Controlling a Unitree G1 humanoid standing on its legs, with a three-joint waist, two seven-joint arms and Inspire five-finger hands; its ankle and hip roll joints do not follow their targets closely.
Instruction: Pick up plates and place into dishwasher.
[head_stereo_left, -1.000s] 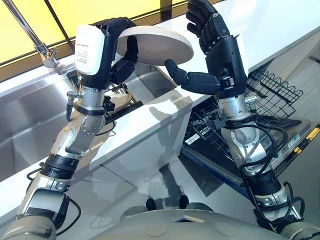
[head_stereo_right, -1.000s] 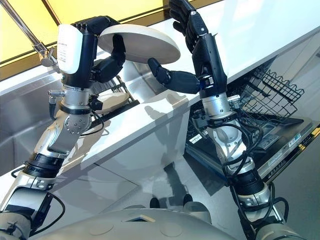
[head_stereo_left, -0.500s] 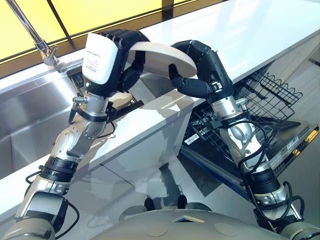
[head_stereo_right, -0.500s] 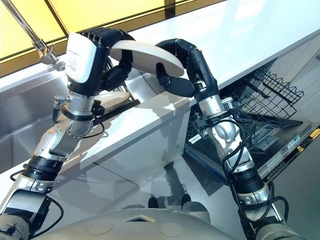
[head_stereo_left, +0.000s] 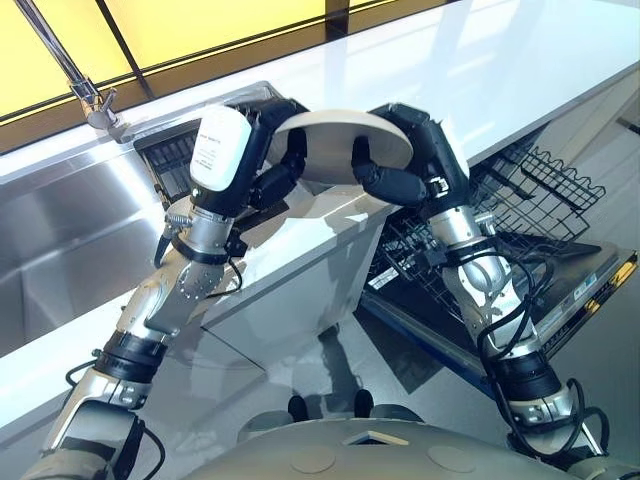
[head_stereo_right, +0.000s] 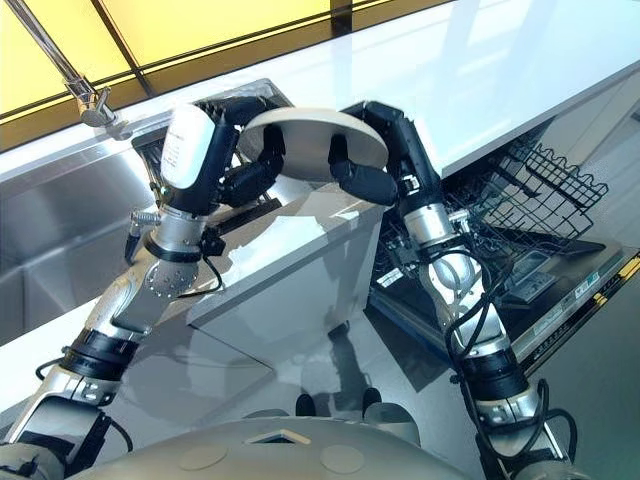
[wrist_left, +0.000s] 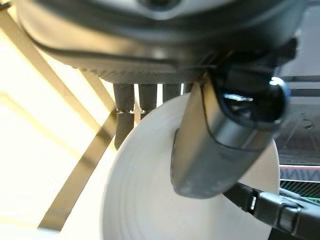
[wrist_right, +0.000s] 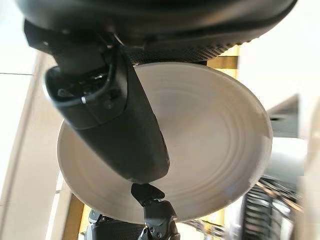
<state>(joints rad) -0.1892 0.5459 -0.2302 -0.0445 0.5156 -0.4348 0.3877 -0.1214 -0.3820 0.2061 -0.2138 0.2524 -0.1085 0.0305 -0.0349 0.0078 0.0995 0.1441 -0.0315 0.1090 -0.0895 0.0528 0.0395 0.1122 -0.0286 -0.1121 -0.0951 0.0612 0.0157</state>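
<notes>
1. The plate (head_stereo_left: 345, 140) sat in the upper middle of the frame, held up over the white counter (head_stereo_left: 520, 70) edge with the sink (head_stereo_left: 60, 250) off to the left and the open dishwasher rack (head_stereo_left: 500, 210) lower right.
2. Both hands were on it at once. The left hand (head_stereo_left: 275, 165) had its fingers curled over the plate's left rim with the thumb underneath, and the right hand (head_stereo_left: 400, 165) was clamped on the right rim the same way, so it looked like a mid-air handoff.
3. Handling-wise, I'd guess it's a stiff ceramic-type plate: rigid, a bit heavy for its size, smooth and probably slick, and it would chip or break if dropped on the counter or the rack. The rim is really the only sensible place to grab, thumb on one face and fingers on the other, which is what both hands were doing.
4. The eye views showed the whole layout: both arms, the counter and the rack waiting below.
5. The wrist views gave what those couldn't. The left wrist view showed the thumb (wrist_left: 220, 145) pressed flat on the plate's face with the fingers (wrist_left: 125, 112) hooked past the far edge. The right wrist view showed the ringed face of the plate and the right thumb (wrist_right: 125, 135) lying across it.
</notes>
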